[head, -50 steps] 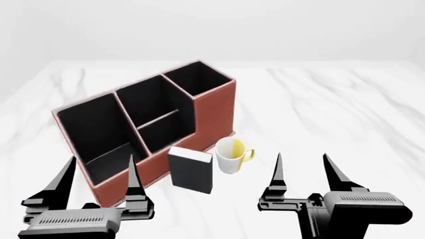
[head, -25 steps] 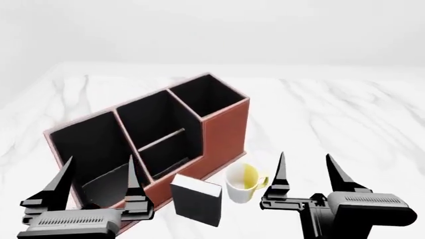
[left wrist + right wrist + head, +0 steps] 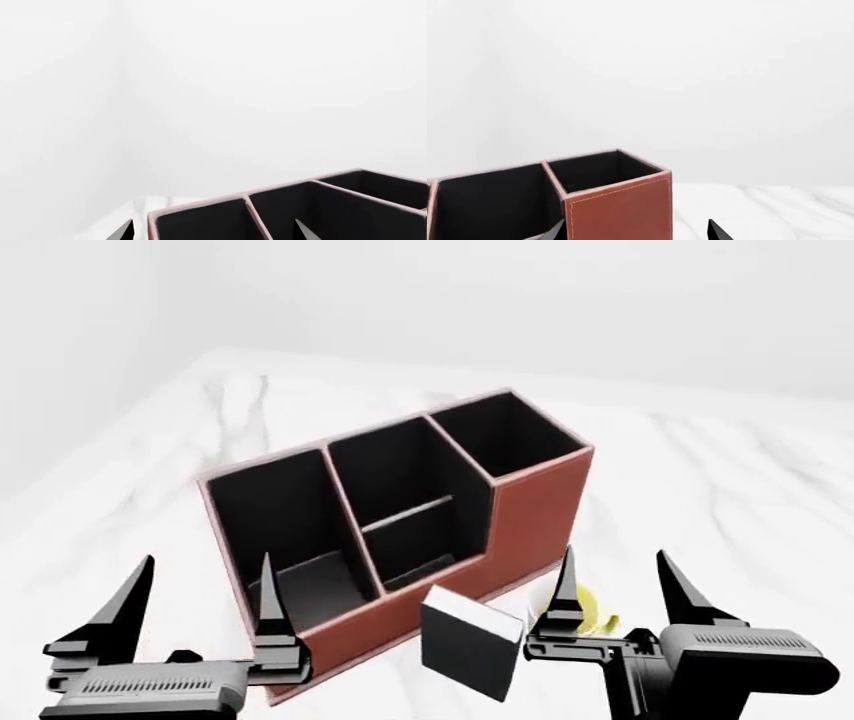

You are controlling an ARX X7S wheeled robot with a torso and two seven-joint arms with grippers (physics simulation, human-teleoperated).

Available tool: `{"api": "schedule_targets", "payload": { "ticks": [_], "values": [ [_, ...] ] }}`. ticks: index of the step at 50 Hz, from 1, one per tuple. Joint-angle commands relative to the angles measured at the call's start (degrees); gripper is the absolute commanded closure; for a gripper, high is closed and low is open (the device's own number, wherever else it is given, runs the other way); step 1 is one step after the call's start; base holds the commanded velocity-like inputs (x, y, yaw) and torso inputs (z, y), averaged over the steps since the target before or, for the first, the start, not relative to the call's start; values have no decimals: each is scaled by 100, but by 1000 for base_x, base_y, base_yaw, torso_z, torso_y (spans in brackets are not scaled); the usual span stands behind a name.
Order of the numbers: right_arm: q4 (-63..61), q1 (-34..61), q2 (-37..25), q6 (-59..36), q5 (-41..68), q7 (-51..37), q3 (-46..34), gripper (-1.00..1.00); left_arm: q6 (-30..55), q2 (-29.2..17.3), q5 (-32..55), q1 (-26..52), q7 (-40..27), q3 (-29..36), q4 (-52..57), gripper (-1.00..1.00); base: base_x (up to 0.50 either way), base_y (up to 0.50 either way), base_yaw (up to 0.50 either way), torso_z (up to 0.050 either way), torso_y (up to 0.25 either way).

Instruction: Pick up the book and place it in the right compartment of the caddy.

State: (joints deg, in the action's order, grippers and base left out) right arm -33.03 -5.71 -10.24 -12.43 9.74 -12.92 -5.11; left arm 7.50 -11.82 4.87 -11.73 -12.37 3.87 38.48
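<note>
The reddish-brown caddy with black lining stands at an angle on the white marble table. Its right compartment, the tall square end section, is farthest from me. The black book with white page edges stands upright just in front of the caddy. My left gripper is open before the caddy's low end, and my right gripper is open just right of the book; neither holds anything. The left wrist view looks over the caddy rim, and the right wrist view faces the right compartment.
A white mug with a yellow inside sits right of the book, mostly hidden behind my right gripper's left finger. A plain white wall stands behind the table. The table's left edge runs diagonally at the far left.
The head view has shifted: the caddy now sits farther right, the book lower, and the mug has slid behind my right gripper. Both grippers stay open.
</note>
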Motion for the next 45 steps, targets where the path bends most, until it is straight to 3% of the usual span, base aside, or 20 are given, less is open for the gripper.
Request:
{"api": "schedule_targets", "payload": {
  "ticks": [1,11,20,45],
  "values": [
    [-2,-12,-38,9,11,-69,-39,-100,2,-42,1,-1,-51,39,3,-100,0,0,500,0,0],
    [26,-28,-49,185,-74,-149,-85,-100,20,-79,18,17,-87,63,-8,-100,0,0,500,0,0],
    [63,-17,-68,118,153,-102,-103,-100,33,-106,22,27,-121,97,-13,-100,-20,22,0,0,0],
    [79,7,-148,146,207,-178,-191,-100,35,-180,65,41,-219,135,-14,-100,-284,-490,0,0,0]
  ]
}}
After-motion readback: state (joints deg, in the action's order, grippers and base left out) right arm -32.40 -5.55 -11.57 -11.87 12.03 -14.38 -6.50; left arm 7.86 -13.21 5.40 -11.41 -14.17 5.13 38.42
